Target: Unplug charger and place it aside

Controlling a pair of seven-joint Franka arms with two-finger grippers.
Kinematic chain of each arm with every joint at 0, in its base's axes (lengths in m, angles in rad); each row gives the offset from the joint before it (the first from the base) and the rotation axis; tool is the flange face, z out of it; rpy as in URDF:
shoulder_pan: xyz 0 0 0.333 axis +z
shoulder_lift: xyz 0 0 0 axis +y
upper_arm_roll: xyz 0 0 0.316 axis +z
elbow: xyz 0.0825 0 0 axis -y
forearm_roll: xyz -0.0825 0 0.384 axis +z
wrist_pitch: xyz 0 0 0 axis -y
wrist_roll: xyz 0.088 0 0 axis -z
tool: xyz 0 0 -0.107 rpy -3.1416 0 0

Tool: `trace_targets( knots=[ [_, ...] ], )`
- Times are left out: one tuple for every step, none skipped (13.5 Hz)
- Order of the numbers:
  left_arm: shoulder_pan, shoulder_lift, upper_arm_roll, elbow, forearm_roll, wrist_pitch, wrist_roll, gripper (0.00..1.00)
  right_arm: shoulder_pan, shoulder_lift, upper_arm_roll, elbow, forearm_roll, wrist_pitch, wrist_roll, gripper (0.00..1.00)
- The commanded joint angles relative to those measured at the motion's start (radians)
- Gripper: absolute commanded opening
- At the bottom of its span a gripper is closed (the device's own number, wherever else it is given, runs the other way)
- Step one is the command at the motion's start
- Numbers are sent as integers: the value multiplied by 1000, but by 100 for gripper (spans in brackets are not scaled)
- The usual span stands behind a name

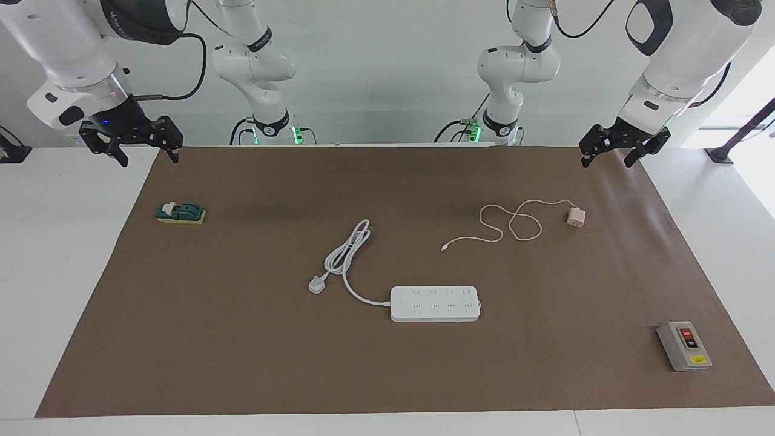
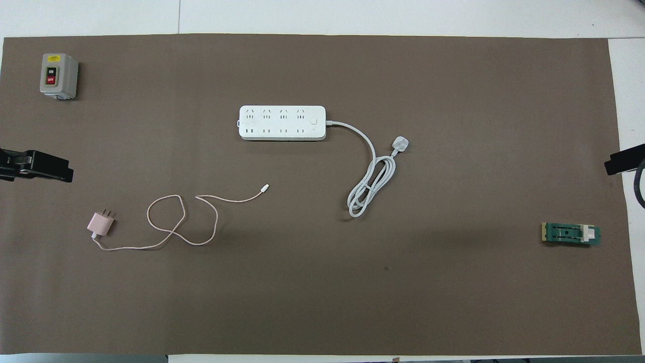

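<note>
The left pincer (image 1: 623,148) hangs empty over the desk's edge at the left arm's end, its fingers spread apart, and the right pincer (image 1: 130,142) hangs the same way, open and empty, over the edge at the right arm's end; both arms look to be waiting. Closest to the left pincer is the charger (image 1: 576,217), which lies on the brown mat (image 1: 242,363) with its prongs bare and its thin pink cable (image 1: 508,224) looped loosely toward the middle of the desk. It is well apart from the strip (image 1: 435,303), so by the look of things the unplugging is already done and the charger already lies aside. The main risk, as I judge it, is a needless further move: a pincer coming down on the small cube could pinch it off-centre and flip it, or snag a cable loop and drag the free end across the mat toward the strip. A reach for the wrong thing is also possible, since the white plug (image 1: 316,284) on the strip's own coiled cord lies loose nearby. The grey switch box (image 1: 683,346) and the green block (image 1: 181,212) sit well clear of all this.
</note>
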Motion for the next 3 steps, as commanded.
trace_targets(
  knots=[
    [-10,-3,10,5,-9,-15,19,100,-16,-20,18,-23,4,7,16,100],
    [-10,-3,10,2,-9,-17,19,100,-21,-20,18,-23,4,6,14,100],
    [-10,-7,10,1,-9,-17,19,100,-21,-20,18,-23,4,4,11,100]
  ],
)
